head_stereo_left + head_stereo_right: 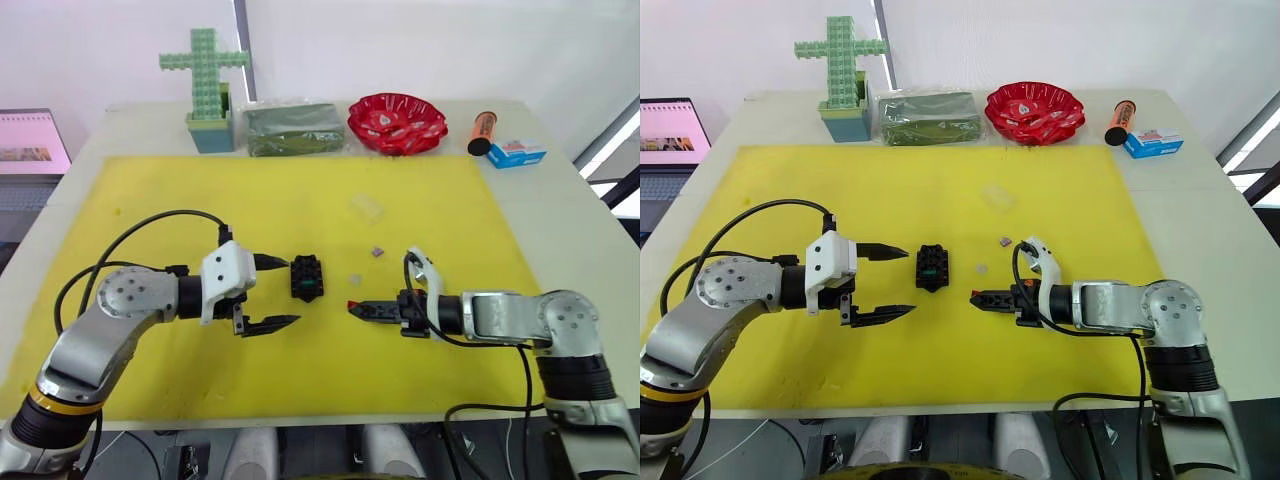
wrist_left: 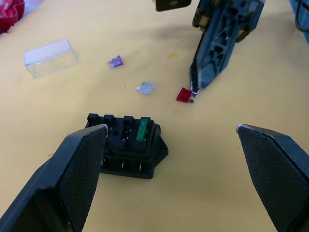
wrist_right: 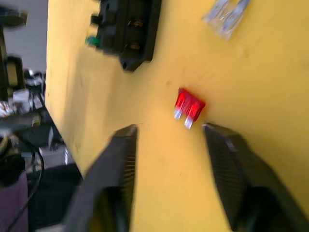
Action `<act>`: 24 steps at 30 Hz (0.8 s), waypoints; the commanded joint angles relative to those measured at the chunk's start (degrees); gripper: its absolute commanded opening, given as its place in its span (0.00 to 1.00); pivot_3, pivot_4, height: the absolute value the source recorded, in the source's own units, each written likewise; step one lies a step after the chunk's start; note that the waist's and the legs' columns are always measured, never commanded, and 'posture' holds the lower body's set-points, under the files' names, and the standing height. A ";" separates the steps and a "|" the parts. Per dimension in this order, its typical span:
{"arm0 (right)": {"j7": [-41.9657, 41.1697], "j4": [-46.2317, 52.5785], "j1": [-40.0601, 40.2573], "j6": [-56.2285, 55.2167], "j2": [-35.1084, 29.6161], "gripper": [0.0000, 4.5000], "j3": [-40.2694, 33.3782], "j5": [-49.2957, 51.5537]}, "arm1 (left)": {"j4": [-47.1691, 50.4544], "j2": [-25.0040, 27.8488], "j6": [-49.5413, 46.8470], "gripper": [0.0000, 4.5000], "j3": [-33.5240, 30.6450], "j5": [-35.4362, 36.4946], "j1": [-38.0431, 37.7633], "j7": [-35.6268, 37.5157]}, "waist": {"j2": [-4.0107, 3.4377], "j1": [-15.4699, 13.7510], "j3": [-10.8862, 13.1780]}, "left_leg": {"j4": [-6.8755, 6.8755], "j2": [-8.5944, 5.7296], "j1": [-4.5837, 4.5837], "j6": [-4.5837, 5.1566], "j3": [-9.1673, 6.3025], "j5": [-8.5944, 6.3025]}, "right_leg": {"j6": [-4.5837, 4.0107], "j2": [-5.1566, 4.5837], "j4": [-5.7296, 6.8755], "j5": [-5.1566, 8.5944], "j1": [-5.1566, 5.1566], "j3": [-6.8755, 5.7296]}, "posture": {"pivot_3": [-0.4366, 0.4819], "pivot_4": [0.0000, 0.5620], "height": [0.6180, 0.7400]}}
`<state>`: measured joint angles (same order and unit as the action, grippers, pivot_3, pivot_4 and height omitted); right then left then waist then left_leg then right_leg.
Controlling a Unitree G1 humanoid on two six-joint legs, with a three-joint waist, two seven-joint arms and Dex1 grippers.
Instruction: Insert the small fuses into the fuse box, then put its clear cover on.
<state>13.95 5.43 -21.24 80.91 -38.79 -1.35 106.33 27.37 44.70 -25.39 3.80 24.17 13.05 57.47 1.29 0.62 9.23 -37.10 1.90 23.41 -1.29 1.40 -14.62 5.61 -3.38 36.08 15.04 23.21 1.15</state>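
The black fuse box [image 1: 306, 277] sits mid-mat with one green fuse [image 2: 141, 130] standing in a slot. My left gripper [image 1: 288, 291] is open just left of the box, and one finger [image 2: 77, 164] is close beside it. A red fuse [image 3: 189, 106] lies flat on the mat right of the box. My right gripper [image 1: 358, 308] is open, its tips low over the mat just short of the red fuse. Farther back lie a pale grey fuse [image 2: 146, 88], a purple fuse [image 2: 115, 61] and the clear cover [image 2: 50, 58].
A yellow mat [image 1: 300, 200] covers the table. Along the back edge stand a green block cross [image 1: 205, 75], a bag of green stuff [image 1: 293, 130], a red bowl [image 1: 397, 122], an orange tube [image 1: 482, 132] and a blue-white carton [image 1: 516, 153]. A laptop [image 1: 30, 140] sits far left.
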 commanded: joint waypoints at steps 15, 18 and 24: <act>-69.10 -5.60 -27.05 -10.37 -15.25 0.89 25.84 -50.90 | -1.63 -0.07 1.92 1.00 0.43 -0.55 3.05 2.50 | -0.03 0.00 0.03 | -0.01 0.03 0.01 0.02 0.04 -0.01 | -0.17 0.04 -0.03 0.10 0.07 0.00 | 0.48 0.27 1.00; -76.31 -10.09 -29.55 -14.11 -13.64 0.89 30.55 -58.58 | -1.69 -0.03 1.89 1.00 0.62 -0.59 3.15 2.99 | -0.03 0.06 0.03 | 0.00 0.03 0.01 0.02 0.05 -0.01 | -0.01 0.03 -0.01 0.01 0.10 0.01 | 0.48 0.27 1.00; -83.64 -14.26 -30.65 -14.02 -9.24 0.89 32.92 -65.06 | -1.74 0.01 1.78 1.00 0.87 -0.71 3.43 2.98 | -0.03 0.06 0.03 | 0.00 0.03 0.01 0.02 0.05 -0.01 | -0.01 0.03 0.02 0.00 0.11 0.01 | 0.48 0.27 1.00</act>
<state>-68.04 -8.33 -50.31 67.16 -48.72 32.48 42.50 24.85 44.63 -24.31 5.23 23.19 15.86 60.33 1.26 0.68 9.25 -37.11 1.93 23.43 -1.27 1.45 -14.63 5.60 -3.35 36.11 15.04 23.32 1.16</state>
